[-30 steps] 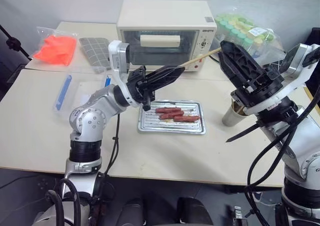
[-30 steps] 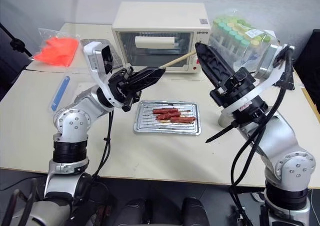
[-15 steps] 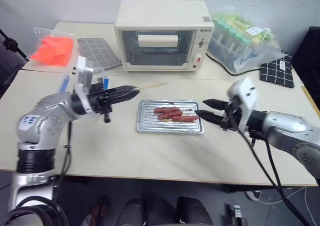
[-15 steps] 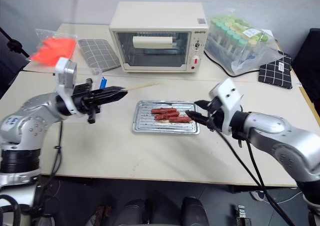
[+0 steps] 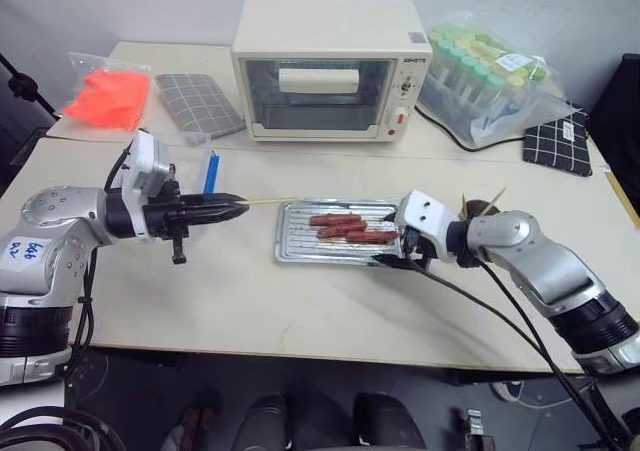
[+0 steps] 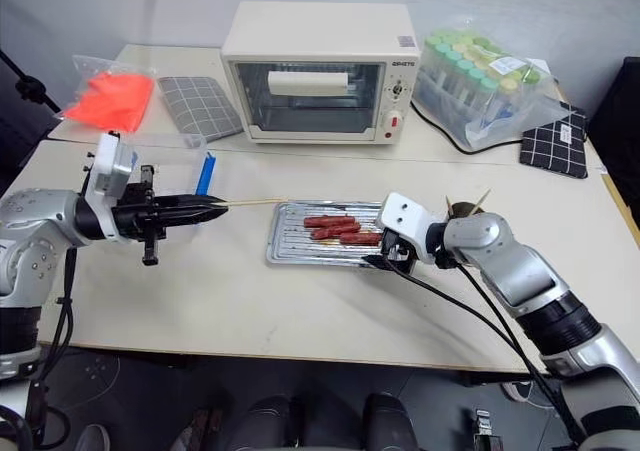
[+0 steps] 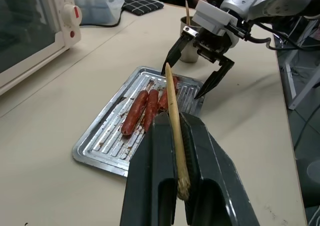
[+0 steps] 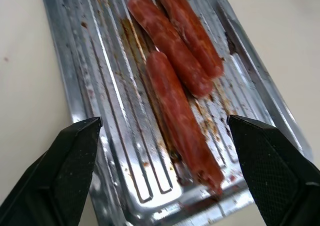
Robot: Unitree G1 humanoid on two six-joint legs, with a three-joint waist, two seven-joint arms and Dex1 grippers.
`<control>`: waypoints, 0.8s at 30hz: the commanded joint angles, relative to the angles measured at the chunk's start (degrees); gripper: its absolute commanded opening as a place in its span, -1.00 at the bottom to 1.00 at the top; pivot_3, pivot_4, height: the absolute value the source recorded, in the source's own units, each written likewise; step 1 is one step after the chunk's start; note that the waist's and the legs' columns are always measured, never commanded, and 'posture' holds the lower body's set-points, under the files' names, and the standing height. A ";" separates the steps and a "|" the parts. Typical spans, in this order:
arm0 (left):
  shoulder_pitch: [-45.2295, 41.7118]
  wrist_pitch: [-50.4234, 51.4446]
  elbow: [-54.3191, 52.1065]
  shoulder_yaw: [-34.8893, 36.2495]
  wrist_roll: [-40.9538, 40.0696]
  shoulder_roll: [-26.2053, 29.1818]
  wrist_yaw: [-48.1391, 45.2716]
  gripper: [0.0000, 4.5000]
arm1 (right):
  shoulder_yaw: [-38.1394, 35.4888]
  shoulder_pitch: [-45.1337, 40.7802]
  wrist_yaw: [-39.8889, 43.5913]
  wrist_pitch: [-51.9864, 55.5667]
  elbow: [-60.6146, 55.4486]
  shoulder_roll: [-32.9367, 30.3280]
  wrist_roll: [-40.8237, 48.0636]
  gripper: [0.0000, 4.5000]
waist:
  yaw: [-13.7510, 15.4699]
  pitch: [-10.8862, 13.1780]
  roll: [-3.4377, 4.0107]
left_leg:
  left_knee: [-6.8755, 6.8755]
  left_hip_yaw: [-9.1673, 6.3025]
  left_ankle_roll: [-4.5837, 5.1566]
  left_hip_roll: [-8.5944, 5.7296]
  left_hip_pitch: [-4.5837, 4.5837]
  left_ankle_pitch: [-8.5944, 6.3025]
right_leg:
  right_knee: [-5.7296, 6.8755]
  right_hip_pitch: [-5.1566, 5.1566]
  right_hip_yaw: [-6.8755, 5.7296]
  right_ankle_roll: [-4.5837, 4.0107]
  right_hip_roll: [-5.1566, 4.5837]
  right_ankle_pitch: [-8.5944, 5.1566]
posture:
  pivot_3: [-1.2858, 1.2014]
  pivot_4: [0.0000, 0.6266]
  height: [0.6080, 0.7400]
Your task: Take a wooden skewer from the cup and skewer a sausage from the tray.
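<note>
A: Fingers first. Left gripper [image 7: 172,151] is pinched on the wooden skewer [image 7: 173,121], which runs level with its tip just past the tray's [image 5: 292,250] left rim.

B: Right gripper [image 8: 165,151] has its fingers spread wide, one on either side of the tray's near right end, tips low by the rim. The nearest sausage [image 8: 182,121] lies between them, untouched.

A: Containers. Tray holds three sausages, lying close together in its middle, lengthwise along the ridges. The cup [image 5: 470,211] stands right of the tray, partly hidden behind the right wrist, with a few skewer ends sticking out of it.

B: Room to move: bare table [image 5: 250,301] in front of the tray and between the left gripper and the tray's left rim. Behind the tray stands a toaster oven [image 5: 330,66]; a bag of green-capped tubes [image 5: 490,71] lies beyond the cup.

A: Change from a second ago: both arms were raised above the tray with the skewer angled up toward the oven. Now both are lower, the left well out to the side, the right at the tray with its fingers wider than before.
</note>
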 commanded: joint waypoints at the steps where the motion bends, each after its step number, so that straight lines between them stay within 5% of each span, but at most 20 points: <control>1: 0.56 0.79 -3.45 2.09 -1.94 0.13 0.63 -1.00 | -0.95 -2.33 2.29 0.69 1.81 2.05 -2.10 0.87 | 0.05 0.00 0.00 | 0.01 0.00 -0.01 0.02 0.00 0.00 | 0.00 0.00 0.00 0.00 0.01 0.00 | 0.03 -0.52 1.00; 16: 0.54 0.95 -3.06 3.16 -2.46 -0.60 2.05 -1.00 | -2.67 -3.74 3.11 2.58 9.56 8.66 -8.84 0.87 | 0.05 0.00 0.00 | 0.04 0.01 -0.02 -0.02 0.02 0.01 | 0.04 0.00 0.00 0.00 0.00 0.00 | 0.03 -0.52 1.00; 19: 0.07 0.76 -2.47 3.03 -2.27 -0.75 1.93 -1.00 | -3.17 -3.82 3.24 2.70 10.13 9.17 -9.35 0.61 | 0.04 0.00 0.00 | 0.04 0.01 -0.02 -0.02 0.05 0.01 | 0.07 0.01 0.00 0.00 0.01 0.00 | 0.03 -0.52 1.00; 24: -0.53 0.62 -1.76 2.84 -2.28 -0.86 1.45 -1.00 | -3.70 -3.80 3.00 2.95 10.88 9.53 -9.71 -0.11 | 0.03 0.00 0.00 | 0.05 0.02 -0.04 -0.02 0.08 0.02 | 0.11 0.02 0.02 0.00 0.01 0.00 | 0.03 -0.52 1.00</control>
